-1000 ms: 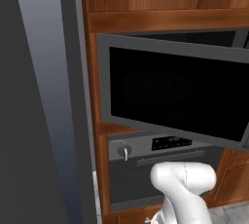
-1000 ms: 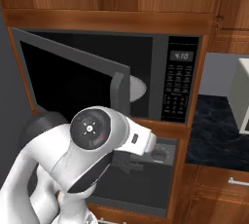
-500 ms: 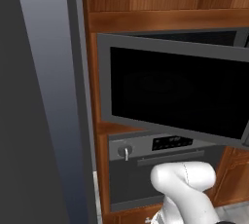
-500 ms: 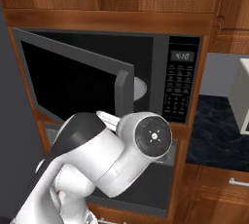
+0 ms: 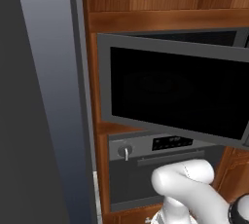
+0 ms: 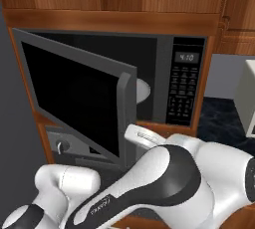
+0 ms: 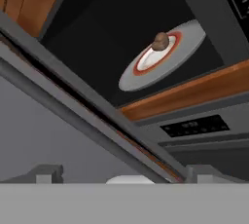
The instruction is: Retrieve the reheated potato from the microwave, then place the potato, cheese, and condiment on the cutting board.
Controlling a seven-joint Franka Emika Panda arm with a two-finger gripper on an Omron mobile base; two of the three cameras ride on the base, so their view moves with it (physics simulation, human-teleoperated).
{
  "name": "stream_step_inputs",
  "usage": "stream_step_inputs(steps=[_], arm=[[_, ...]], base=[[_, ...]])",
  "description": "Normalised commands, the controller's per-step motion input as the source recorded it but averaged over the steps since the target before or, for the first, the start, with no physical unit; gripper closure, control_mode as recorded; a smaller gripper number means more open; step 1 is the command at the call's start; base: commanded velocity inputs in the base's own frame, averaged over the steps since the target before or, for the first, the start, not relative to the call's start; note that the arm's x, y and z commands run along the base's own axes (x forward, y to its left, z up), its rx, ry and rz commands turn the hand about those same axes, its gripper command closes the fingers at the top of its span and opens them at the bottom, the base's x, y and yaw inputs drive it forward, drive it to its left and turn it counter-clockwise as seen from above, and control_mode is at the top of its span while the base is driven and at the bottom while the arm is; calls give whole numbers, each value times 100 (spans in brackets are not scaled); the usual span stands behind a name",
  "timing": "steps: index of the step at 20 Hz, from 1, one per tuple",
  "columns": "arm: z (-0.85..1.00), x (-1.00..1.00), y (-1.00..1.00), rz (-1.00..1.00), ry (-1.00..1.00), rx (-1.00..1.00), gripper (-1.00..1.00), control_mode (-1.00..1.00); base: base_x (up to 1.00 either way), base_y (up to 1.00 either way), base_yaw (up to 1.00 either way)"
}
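With the microwave (image 6: 164, 81) door swung open and the potato (image 7: 161, 41) sitting on the plate (image 7: 146, 69) inside it, I'd keep my claw (image 7: 121, 175) spread wide and reach in past the door edge, squarely at it.

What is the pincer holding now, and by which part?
Nothing. The pincer is open and empty; the potato lies on its plate inside the microwave.

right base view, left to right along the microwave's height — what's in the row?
Open microwave door → turntable plate seen in the cavity → keypad panel → white toaster oven at the right edge.
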Motion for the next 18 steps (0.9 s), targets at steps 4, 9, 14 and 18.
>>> stream_step_inputs(steps=[4, 9, 14, 18], arm=[[0, 69, -28, 14, 0, 29, -100, -100], [-5, 85, -6, 15, 0, 29, -100, -100], [-24, 57, 0, 7, 0, 25, -100, -100], [-32, 70, 0, 1, 0, 21, -100, -100]], base=[[0, 0, 0], [0, 0, 0], [0, 0, 0], [0, 0, 0]])
